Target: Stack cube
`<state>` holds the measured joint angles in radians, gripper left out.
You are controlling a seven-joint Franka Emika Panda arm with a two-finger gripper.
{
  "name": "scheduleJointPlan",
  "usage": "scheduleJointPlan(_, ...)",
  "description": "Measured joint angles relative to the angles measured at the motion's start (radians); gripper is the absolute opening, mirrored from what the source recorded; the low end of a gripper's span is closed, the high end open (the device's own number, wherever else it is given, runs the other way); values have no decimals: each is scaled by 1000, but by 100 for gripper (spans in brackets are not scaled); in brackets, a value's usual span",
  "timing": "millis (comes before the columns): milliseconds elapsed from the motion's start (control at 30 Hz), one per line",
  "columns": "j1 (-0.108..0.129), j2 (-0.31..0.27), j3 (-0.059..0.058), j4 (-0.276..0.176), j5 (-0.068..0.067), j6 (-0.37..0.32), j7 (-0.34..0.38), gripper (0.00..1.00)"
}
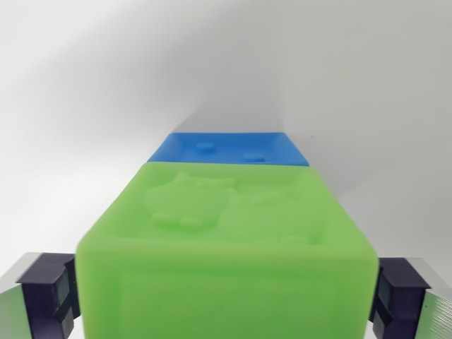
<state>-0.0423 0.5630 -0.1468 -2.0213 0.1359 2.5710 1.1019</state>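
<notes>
Dark, near-black pads (49, 293) of blocky plastic press against the two side faces of the green cube (226, 247), one at the wrist view's left and one at the wrist view's right, each backed by a paler, brushed grey finger. The jaws of the gripper (226, 300) are clamped on the green cube, which fills the gap between them from side to side.

That green cube is a bright lime plastic with a matte, slightly grainy surface and softly rounded edges. Its upper face carries a raised relief inside a shallow recessed frame: rounded, lumpy shapes that cannot be read clearly because the near part of the cube is blurred. Its near face shows a faint rectangular inset panel.

Just beyond the green cube's far edge lies the blue cube (232, 148), a saturated blue plastic of the same matte finish. Only a narrow strip of its top shows, with a few small raised bumps on it. The green cube covers the rest of it from this angle, and the view does not settle whether the two touch or whether the green one is held above the blue one.

Around and behind the blue cube spreads the white counter (92, 106), smooth and featureless. A soft grey shadow falls across it in a wedge rising from the blue cube's far side, and a second, fainter band of shade runs off toward the wrist view's right.
</notes>
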Motion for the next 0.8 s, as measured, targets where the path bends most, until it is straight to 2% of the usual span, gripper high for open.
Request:
scheduleJointPlan(533,0,-2,0,0,0,-1,0,100)
scheduleJointPlan(800,3,-27,-4,-2,-3,-21,2,100)
